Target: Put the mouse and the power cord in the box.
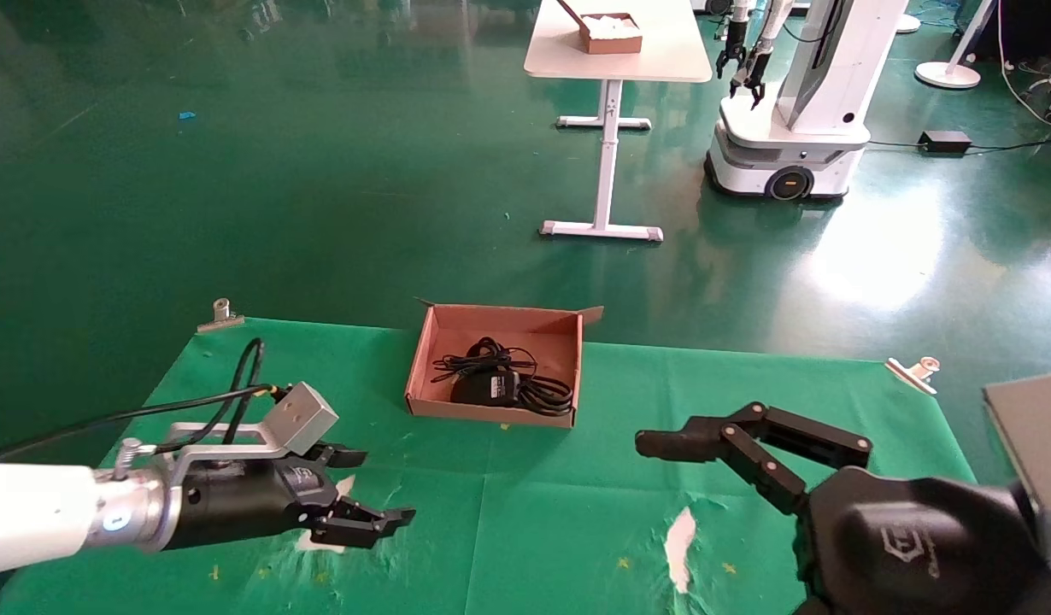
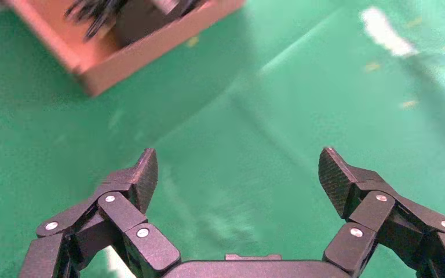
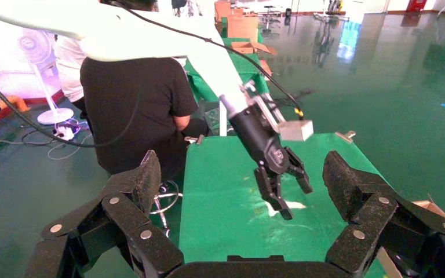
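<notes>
So, a green cloth fills the lower half of the head view, torn white in two spots near the bottom edge. On it, just below the frame's middle, sits the box, and inside lie a dark blocky item and a tangle of black cord; whether that block is the mouse I cannot tell. At lower right my right gripper hangs over the cloth, fingers wide apart, holding nothing. At lower left my left gripper hovers low over a white tear, its fingers also spread and empty, with the box well up and right of it. A metal clip pins the cloth's upper left corner.
</notes>
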